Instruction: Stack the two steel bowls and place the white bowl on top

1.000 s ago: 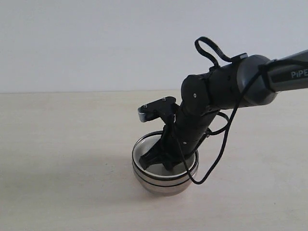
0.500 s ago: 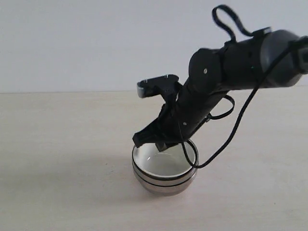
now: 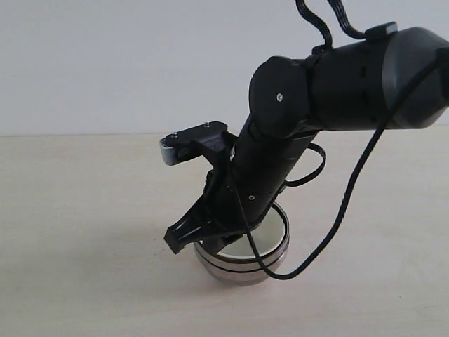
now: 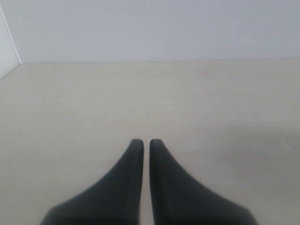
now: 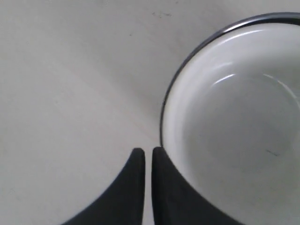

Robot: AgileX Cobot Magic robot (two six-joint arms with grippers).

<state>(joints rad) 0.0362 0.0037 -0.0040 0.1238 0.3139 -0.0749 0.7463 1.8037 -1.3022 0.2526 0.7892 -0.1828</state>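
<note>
Hovering empty, jaws pressed together, the black right gripper [image 3: 181,240] sits 9 o'clock off the cream-white ceramic bowl [image 5: 234,140], seemingly nested in shiny steel bowls [image 3: 242,267].

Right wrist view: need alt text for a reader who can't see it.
An empty white bowl sits nested inside a steel bowl, of which only a thin dark rim shows around it, on a pale table. The right gripper is shut and holds nothing, its black tips just beside the bowl's rim.
</note>
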